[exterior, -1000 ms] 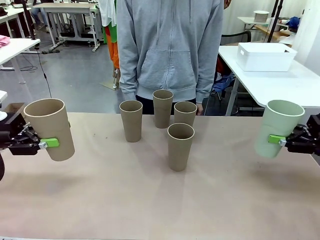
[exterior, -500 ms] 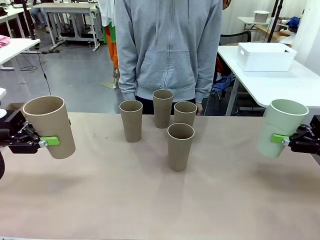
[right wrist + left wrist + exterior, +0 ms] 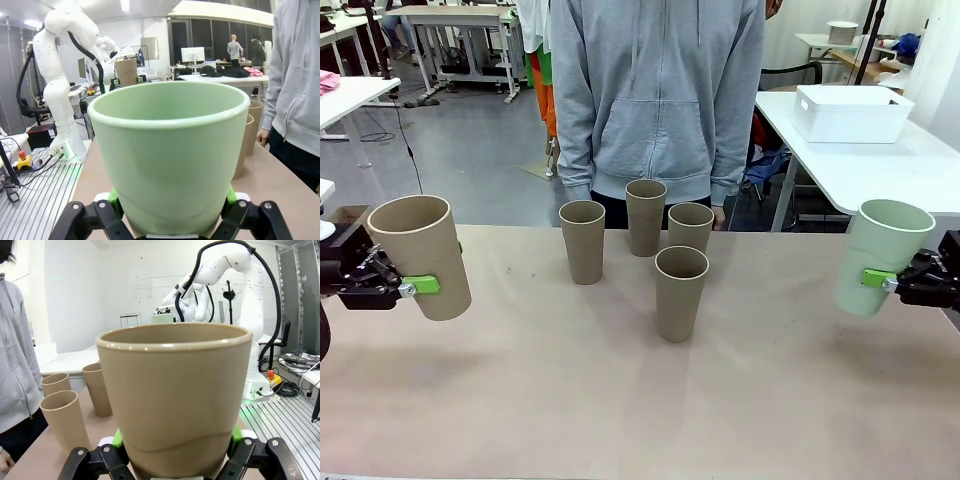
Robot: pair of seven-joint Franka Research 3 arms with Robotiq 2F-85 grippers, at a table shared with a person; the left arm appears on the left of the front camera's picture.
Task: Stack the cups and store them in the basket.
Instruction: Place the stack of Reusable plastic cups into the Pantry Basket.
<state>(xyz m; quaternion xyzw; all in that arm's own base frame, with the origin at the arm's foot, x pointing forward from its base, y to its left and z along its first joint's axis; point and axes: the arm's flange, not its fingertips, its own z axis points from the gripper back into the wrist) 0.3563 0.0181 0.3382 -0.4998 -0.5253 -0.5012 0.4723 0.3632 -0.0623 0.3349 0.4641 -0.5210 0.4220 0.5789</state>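
Left pincer (image 3: 417, 286) is clamped on one tall tan-brown paper cup (image 3: 418, 250), tilted and held off the light brown tabletop (image 3: 620, 400) at near left. Right pincer (image 3: 876, 280) is clamped on the pale green paper cup (image 3: 882, 250), lifted at near right. Farther in, at mid-tabletop, four more tan cups (image 3: 680, 292) stand upright and separate, none nested. Person in grey hoodie (image 3: 660, 100) stands at the far edge. White rectangular plastic basket (image 3: 850, 115) sits on another table (image 3: 880, 165) at far right, its inside hidden. No stacking is done yet; all six cups are left to nest and store.
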